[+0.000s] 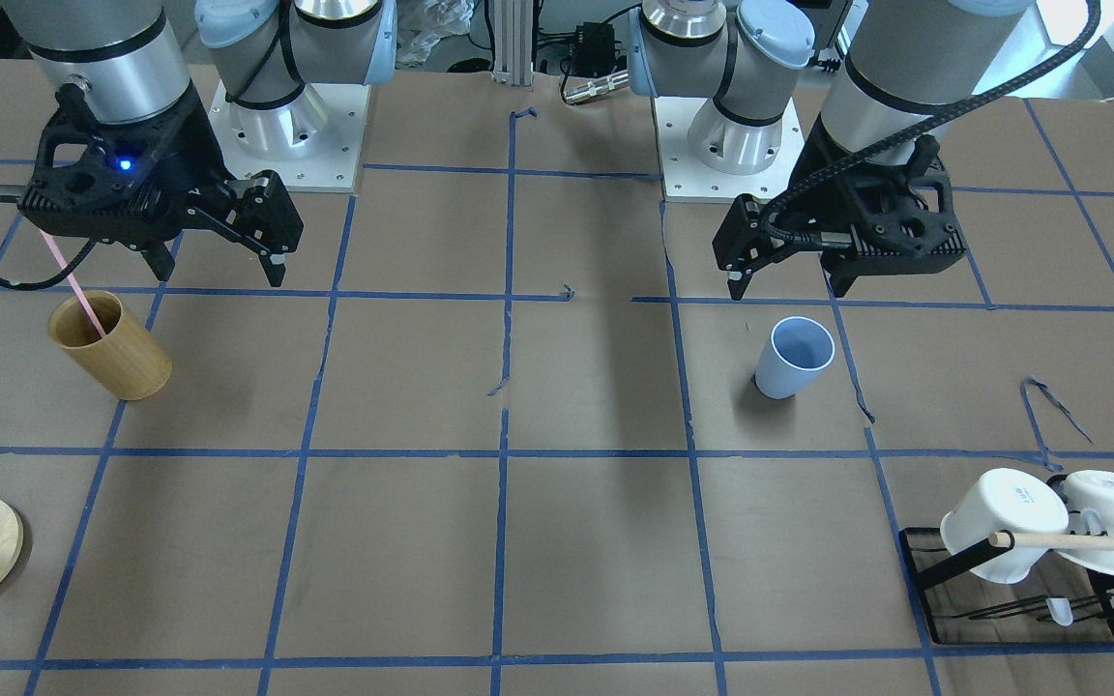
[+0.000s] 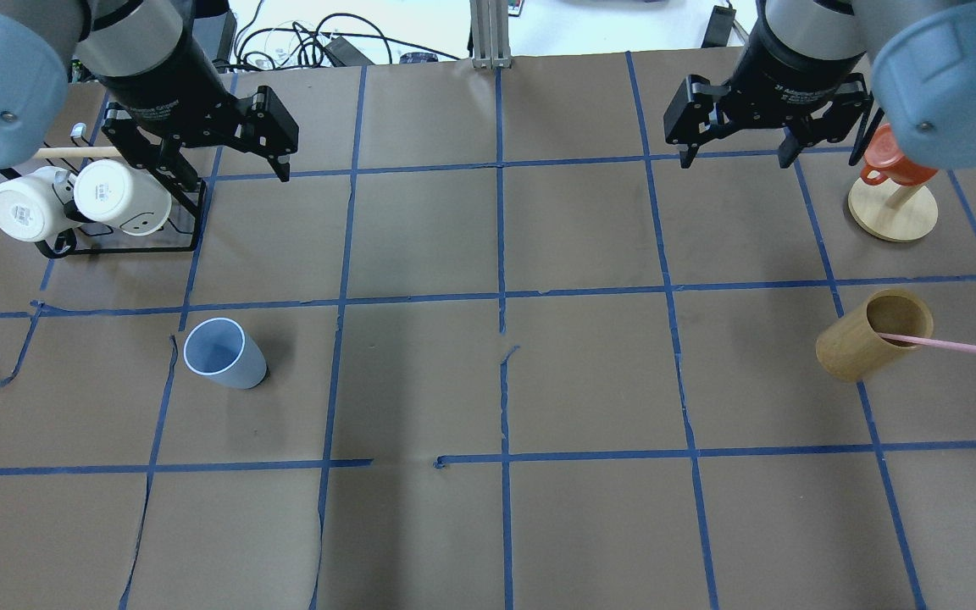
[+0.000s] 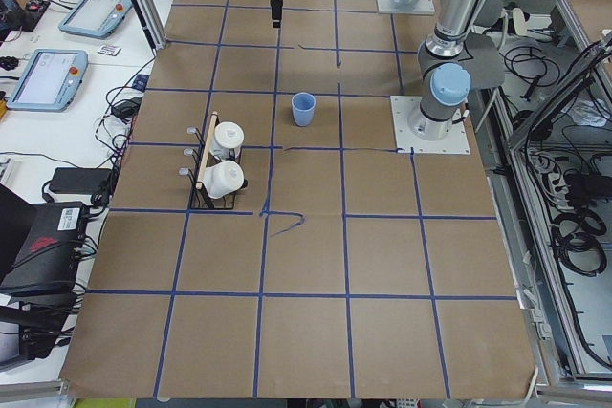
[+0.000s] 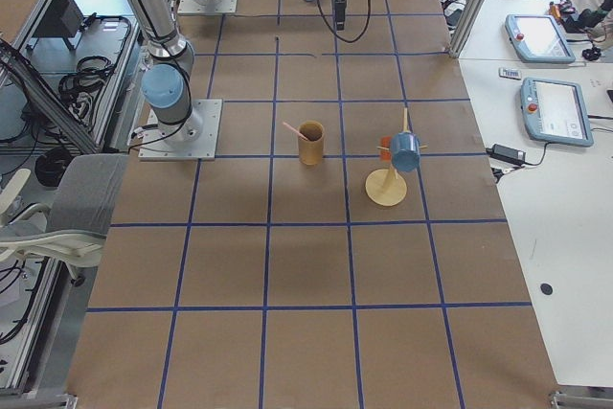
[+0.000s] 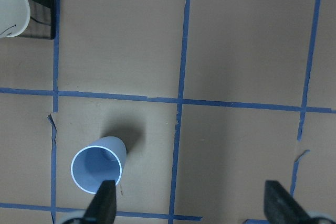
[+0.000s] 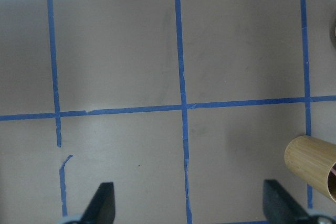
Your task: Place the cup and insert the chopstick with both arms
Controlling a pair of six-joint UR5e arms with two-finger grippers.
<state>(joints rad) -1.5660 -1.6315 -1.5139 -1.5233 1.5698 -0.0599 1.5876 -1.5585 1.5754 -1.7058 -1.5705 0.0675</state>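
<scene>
White mugs (image 2: 122, 196): two, hung on a black rack (image 2: 128, 247) at 9 o'clock in the overhead view.
Left hand (image 2: 232, 169): fingers spread wide, holding nothing, above the tabletop (image 2: 590, 381) just beside the rack.
Cup (image 2: 221, 356): upright, mouth up, on the tabletop at 6 o'clock from the left hand, apart from it.
Right hand (image 2: 738, 157): fingers spread wide, holding nothing, at 2 o'clock in the view.
Chopstick (image 2: 954, 346): leaning in a tan wooden cup (image 2: 856, 352) at 5 o'clock from the right hand, free end pointing to 3 o'clock.
</scene>
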